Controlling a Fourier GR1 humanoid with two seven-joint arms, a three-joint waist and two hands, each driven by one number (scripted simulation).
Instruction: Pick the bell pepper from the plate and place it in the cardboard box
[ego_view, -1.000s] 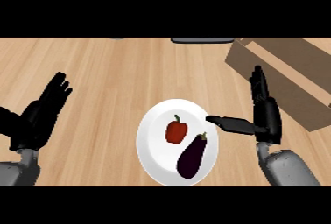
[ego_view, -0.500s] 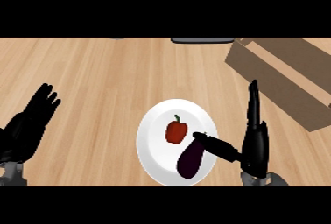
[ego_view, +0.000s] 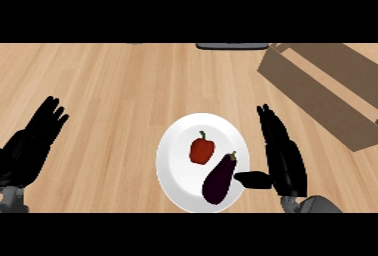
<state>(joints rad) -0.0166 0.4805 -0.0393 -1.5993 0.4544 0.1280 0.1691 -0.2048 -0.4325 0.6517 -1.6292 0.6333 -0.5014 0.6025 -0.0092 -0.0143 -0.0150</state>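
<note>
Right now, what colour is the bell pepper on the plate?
Red with a green stem; the bell pepper shows in the head view.

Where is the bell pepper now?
In the head view, the bell pepper lies on the white plate, left of the eggplant, near the open right hand.

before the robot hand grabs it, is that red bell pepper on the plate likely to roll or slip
The bell pepper looks rounded and glossy, so it may slip between fingers. It lies on its side on the smooth white plate, so a nudge could roll it toward the eggplant close beside it. It probably holds its shape when pinched.
</note>
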